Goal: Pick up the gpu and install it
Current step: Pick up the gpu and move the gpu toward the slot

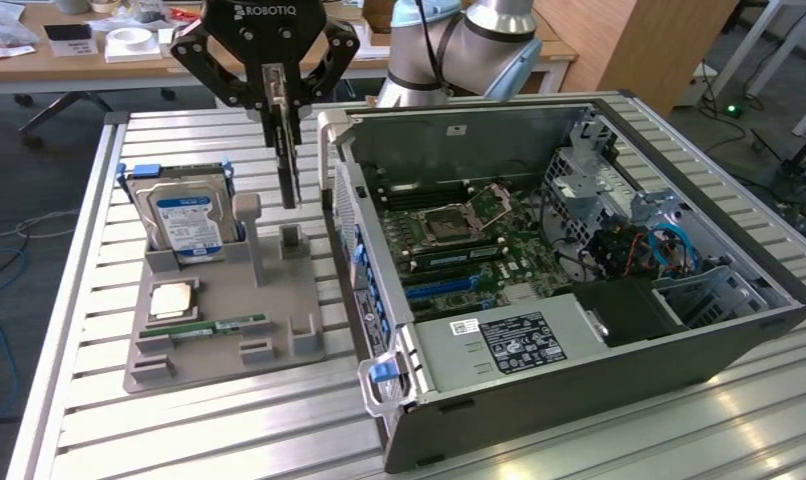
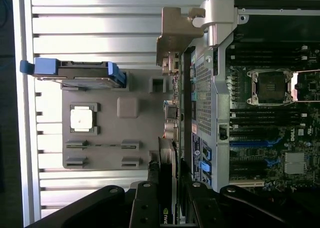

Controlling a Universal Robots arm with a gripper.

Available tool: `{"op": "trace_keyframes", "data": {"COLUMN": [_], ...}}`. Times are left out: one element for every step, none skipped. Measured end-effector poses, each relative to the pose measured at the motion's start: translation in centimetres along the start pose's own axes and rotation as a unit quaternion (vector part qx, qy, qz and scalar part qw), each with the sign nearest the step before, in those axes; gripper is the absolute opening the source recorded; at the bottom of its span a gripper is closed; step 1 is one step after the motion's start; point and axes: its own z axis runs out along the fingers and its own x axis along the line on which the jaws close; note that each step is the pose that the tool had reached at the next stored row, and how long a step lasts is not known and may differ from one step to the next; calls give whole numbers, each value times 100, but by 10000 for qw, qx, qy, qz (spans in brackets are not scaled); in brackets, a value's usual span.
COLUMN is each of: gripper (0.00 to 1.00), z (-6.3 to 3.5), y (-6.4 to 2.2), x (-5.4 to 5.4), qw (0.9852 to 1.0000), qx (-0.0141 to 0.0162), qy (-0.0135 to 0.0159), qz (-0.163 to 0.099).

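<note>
The gpu [image 1: 287, 150] is a thin dark card hanging edge-on and upright above the grey parts holder [image 1: 276, 345], just outside the computer case's near wall. My gripper [image 1: 280, 100] is shut on its upper edge. In the wrist view the gpu [image 2: 169, 153] runs away from the fingers [image 2: 145, 203], and its silver bracket [image 2: 175, 35] is at the far end. The open computer case [image 1: 510, 135] lies on its side beside it. The motherboard [image 1: 470, 235] and its blue slots [image 1: 443, 285] are exposed.
A silver hard drive [image 1: 183, 220] with a blue-white label stands upright in the holder, with a processor chip [image 1: 174, 298] and a green memory stick [image 1: 223, 326] in front of it. The case's grey power supply [image 1: 510, 340] sits at its near end. Everything rests on a slatted aluminium table [image 1: 176, 430].
</note>
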Motion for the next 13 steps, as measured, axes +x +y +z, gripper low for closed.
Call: {"op": "trace_keyframes", "data": {"gripper": [26, 26, 26, 26, 26, 26, 26, 26, 26, 26, 26, 26, 26], "z": [0, 1, 2, 3, 3, 4, 5, 6, 6, 7, 8, 9, 11], "y": [1, 1, 2, 3, 4, 5, 6, 7, 9, 10, 11, 13, 15], "x": [-11, -24, -38, -57, -79, -102, -125, -149, -174, -201, -229, -260, -291], "qw": [10000, 10000, 10000, 10000, 10000, 10000, 10000, 10000, 10000, 10000, 10000, 10000, 10000], "qx": [0, 0, 0, 0, 0, 0, 0, 0, 0, 0, 0, 0, 0], "qy": [0, 0, 0, -1, 0, 0, 0, 0, 0, 0, 0, 0, 0], "qz": [0, 0, 0, 0, 0, 0, 0, 0, 0, 0, 0, 0, 1]}}
